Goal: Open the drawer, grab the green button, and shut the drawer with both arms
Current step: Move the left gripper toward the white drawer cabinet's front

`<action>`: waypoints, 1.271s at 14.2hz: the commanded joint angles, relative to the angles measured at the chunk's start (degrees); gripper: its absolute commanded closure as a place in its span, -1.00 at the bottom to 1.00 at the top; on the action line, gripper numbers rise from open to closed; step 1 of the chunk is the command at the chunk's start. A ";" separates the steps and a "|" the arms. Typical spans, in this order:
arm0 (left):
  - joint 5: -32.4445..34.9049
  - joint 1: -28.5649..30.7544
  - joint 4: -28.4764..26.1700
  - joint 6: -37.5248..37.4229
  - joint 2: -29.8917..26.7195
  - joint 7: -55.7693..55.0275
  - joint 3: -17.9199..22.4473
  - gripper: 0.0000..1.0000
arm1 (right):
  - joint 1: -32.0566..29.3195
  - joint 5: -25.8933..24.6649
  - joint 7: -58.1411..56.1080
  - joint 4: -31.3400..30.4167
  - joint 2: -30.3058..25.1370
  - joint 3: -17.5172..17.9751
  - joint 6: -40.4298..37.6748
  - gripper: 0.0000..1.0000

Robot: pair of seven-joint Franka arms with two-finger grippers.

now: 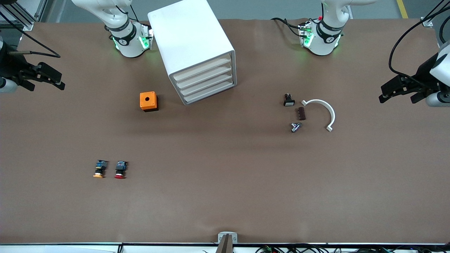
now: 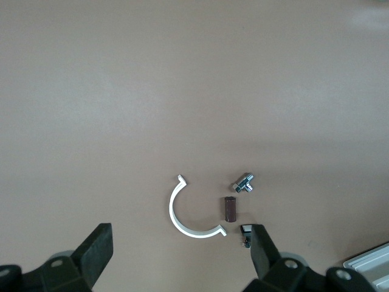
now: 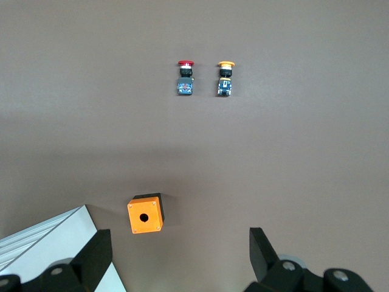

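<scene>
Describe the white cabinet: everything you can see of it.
The cabinet is a big white box with straight edges, plastic by its look, standing on the brown table near the right arm's base. It sits turned at an angle. Its front carries four alike off-white drawer fronts stacked one above another; all four, including the bottom drawer, are shut. An orange box stands beside it, apart, toward the right arm's end. Nothing touches the cabinet but the table; neither gripper is near.
</scene>
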 commanded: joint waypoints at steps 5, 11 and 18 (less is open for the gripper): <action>1.21 0.89 0.90 -1.42 0.68 -0.21 -0.39 -0.99 | -0.19 -0.42 0.09 -0.80 -1.15 0.16 0.06 -1.00; 1.29 0.54 0.73 -4.76 7.43 -0.39 0.05 -0.99 | -0.19 -0.42 0.09 -0.80 -1.06 0.16 0.06 -1.00; 1.12 -2.88 0.55 -6.51 19.03 -1.96 -0.65 -0.99 | -0.19 -0.42 0.09 -0.71 -1.06 0.08 0.06 -1.00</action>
